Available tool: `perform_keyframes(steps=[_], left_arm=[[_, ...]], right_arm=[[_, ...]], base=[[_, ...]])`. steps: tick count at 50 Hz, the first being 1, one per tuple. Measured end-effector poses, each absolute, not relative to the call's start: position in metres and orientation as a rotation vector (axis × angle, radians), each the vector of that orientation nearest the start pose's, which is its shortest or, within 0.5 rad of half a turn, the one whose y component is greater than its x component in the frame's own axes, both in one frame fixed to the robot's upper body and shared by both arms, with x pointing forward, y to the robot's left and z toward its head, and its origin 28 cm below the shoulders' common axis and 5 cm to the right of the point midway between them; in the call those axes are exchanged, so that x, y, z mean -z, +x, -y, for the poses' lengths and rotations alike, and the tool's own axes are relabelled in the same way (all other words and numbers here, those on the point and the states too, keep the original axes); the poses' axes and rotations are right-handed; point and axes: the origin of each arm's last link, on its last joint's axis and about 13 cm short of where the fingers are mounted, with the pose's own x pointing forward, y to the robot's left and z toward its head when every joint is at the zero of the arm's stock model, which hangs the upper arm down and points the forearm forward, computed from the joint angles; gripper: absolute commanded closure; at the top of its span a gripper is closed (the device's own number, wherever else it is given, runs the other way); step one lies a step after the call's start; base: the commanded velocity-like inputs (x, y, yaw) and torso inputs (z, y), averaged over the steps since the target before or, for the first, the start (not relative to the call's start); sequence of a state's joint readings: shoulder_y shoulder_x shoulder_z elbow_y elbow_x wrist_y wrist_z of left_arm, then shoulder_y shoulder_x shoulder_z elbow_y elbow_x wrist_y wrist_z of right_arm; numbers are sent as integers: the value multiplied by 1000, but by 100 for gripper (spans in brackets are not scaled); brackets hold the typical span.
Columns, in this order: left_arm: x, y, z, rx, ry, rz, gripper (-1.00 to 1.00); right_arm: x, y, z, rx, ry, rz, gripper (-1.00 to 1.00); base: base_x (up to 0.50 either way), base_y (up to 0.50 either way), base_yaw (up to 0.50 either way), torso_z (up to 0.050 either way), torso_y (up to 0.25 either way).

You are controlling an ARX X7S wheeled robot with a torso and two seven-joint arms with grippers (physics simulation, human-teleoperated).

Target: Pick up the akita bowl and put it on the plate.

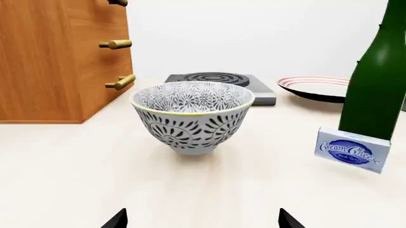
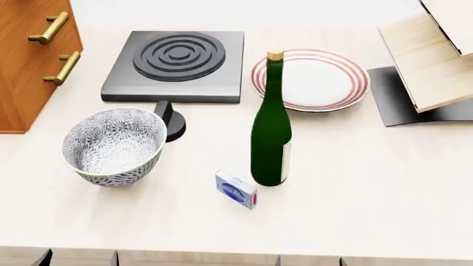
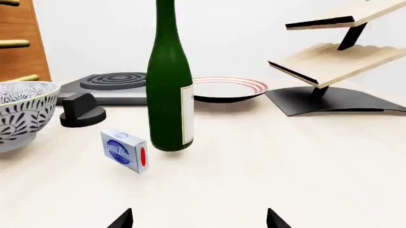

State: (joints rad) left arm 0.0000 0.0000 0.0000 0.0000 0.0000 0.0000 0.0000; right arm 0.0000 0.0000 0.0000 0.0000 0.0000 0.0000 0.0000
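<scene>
While both grippers show only as pairs of dark fingertips at the edge of their wrist views, each pair stands wide apart with nothing between. The left gripper [image 1: 203, 221] faces the bowl [image 1: 192, 116] straight on, with bare tabletop between them and no contact. The right gripper [image 3: 199, 219] faces a green bottle [image 3: 169, 80], also apart from it.

The bowl [image 2: 114, 145] stands upright on the pale table [image 2: 369, 188] and holds nothing; its grey floral pattern covers inside and out. Taking the bottle [image 2: 271, 124] as landmark in the head view: the bowl is to its left, well apart. A small cream cheese box [image 2: 236, 189] lies just beside the bottle's base, toward the bowl. The plate [image 2: 309, 79], white with red rings, lies flat just behind the bottle and is empty. A dark burner [image 2: 177, 65] sits behind and left of the bottle, with a black knob [image 2: 170, 121] in front of it, close to the bowl's rim. A wooden cabinet [image 2: 30, 61] stands far left, a wooden rack [image 2: 432, 55] far right.
</scene>
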Motion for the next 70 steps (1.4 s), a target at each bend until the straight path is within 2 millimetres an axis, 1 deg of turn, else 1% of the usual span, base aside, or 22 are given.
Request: perform_keyframes(steps=[1,6,14,26,36,44,49,57,70], left_arm=[[-12,209,-203,4,16,5,-100],[-13,210,-203,-23,19,-10,-100],[-31,210,-203,-96,19,14,-100],[-48,203,-208,-74,15,176,-100],[-72,188,-215,-92,40,338,-100],[-91,171,-217,-118,56,459,-100],[-99,162,-218,-127,66,511,-100],[-106,155,-219,-139,68,559,-100],[-109,156,-228,-204,42,591,-100]], right_arm=[[-14,208,94,1,-15,6,-100],[-16,209,94,29,-45,10,-100],[-30,207,95,27,-29,80,-100],[-36,207,100,33,-35,243,-100],[-50,200,107,57,-47,367,-100],[-64,187,110,77,-57,464,-100],[-69,180,111,87,-62,507,-100],[-73,176,113,106,-62,545,-100],[-74,177,119,136,-35,551,-100]], base=[[0,0,0,0,0],[0,0,0,0,0],[0,0,0,0,0],[0,0,0,0,0],[0,0,0,0,0],[0,0,0,0,0],[0,0,0,0,0],[0,0,0,0,0],[0,0,0,0,0]])
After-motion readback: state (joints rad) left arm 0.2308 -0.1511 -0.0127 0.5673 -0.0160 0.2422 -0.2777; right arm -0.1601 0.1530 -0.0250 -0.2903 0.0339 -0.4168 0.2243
